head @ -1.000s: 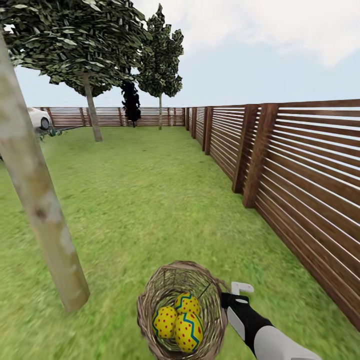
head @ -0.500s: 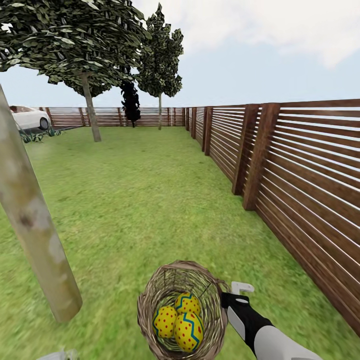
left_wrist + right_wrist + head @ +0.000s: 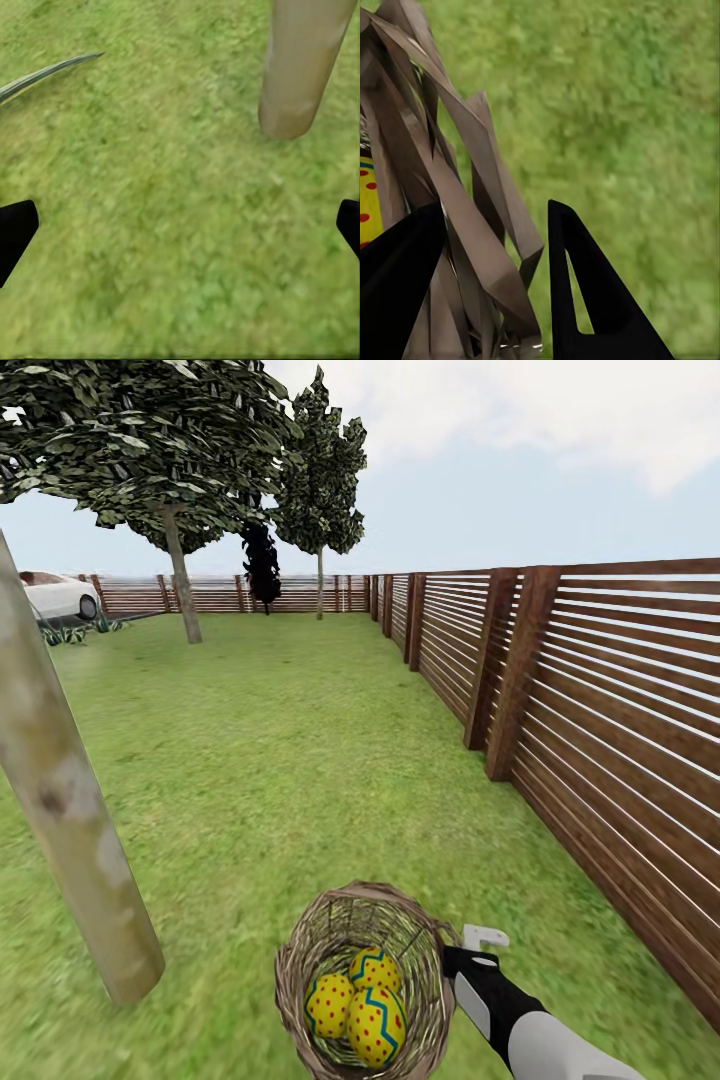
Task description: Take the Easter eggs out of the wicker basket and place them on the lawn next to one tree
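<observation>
Wicker basket (image 3: 362,980) sits low and centre in the head view, held over the lawn (image 3: 290,760). Three Easter eggs (image 3: 358,1000) lie bunched together inside it, touching one another, all below the rim.

Right gripper (image 3: 462,950) at the basket's right side, against the rim. In the right wrist view the right gripper (image 3: 495,292) has its two dark fingers (image 3: 585,300) either side of the woven wall strips (image 3: 457,225); the fingers sit narrowly apart with wicker between them, pinching the basket wall. A patch of yellow egg (image 3: 369,199) with red dots shows through the weave just beyond.

Left gripper (image 3: 180,232) spread wide, its black fingertips (image 3: 15,232) at opposite edges of the left wrist view, nothing between them but grass. It faces the lawn near the foot of a tree trunk (image 3: 300,75).

Tree (image 3: 70,810): pale mottled trunk leaning at the head view's left, its base near the basket, with bare grass between them. Fence (image 3: 600,720), dark horizontal slats, runs along the right side and closes the far end. Open grass ahead of the basket stretches to two more trees (image 3: 180,510) and a black one (image 3: 262,565). White car (image 3: 60,595) far left.
</observation>
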